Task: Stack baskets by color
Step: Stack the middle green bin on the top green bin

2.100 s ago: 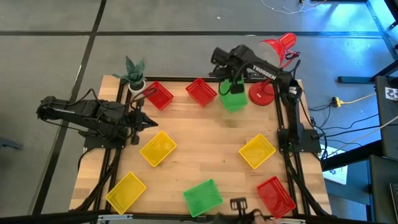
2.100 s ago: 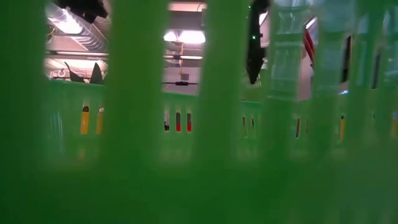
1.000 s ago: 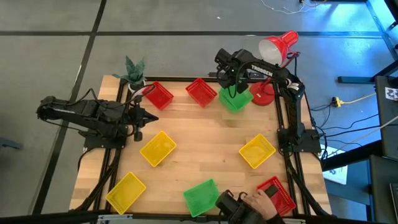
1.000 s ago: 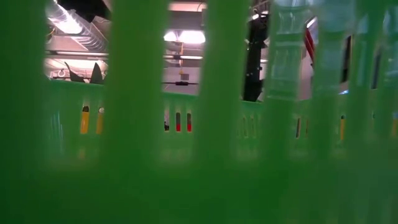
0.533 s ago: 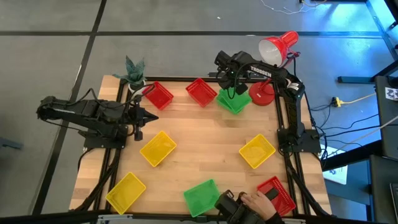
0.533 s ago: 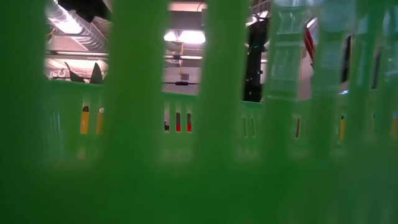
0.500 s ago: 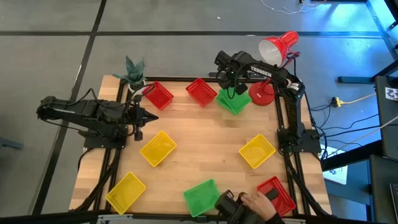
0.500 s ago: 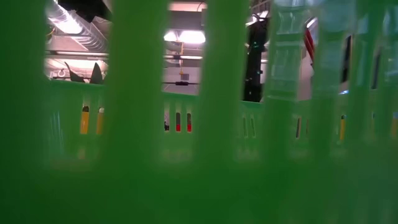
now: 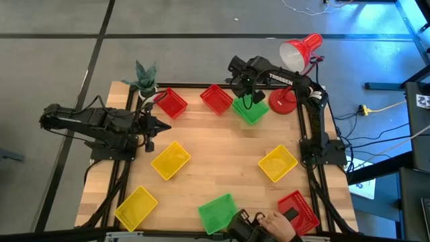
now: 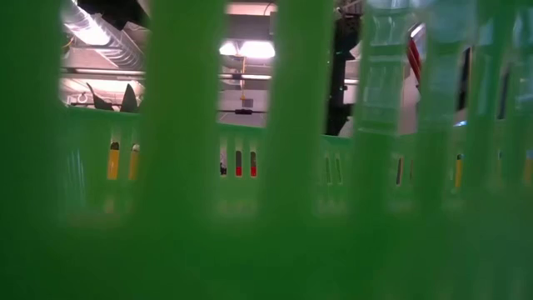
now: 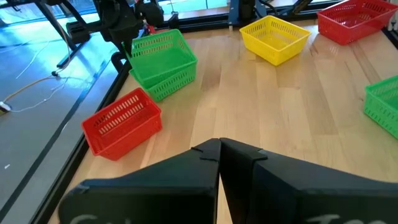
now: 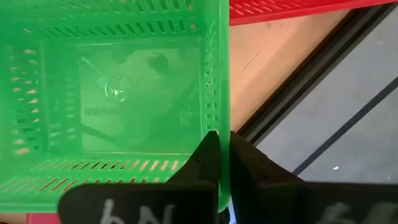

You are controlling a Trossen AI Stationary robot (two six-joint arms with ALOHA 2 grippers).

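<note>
A stack of two green baskets (image 9: 250, 109) (image 11: 163, 62) sits at the table's far side, beside a red basket (image 9: 217, 99). My right gripper (image 9: 246, 94) (image 12: 219, 140) is over its far edge, shut on it. Another red basket (image 9: 170, 103) lies far left and a third (image 9: 297, 212) near right. Yellow baskets lie mid-left (image 9: 170, 160), mid-right (image 9: 277, 163) and near left (image 9: 136, 206). A single green basket (image 9: 218, 213) sits at the near edge. My left gripper (image 9: 166, 128) (image 11: 219, 144) hangs shut over the table's left side, touching nothing. My right gripper pinches one wall of the top green basket at its rim (image 12: 221, 118), on the side toward the table's far edge. One finger is inside the basket and one outside. The fingers come from above, pointing down. The basket sits nested in the green one below, which rests on the table.
A red desk lamp (image 9: 295, 57) stands at the far right corner and a potted plant (image 9: 144, 77) at the far left. A person's hand (image 9: 275, 220) with a dark object is at the near edge. A green basket's lattice (image 10: 266, 208) fills the low view.
The green stack under my right gripper has shifted slightly toward the table's left, nearer the red basket, and turned a little. The person's hand at the near edge has moved.
</note>
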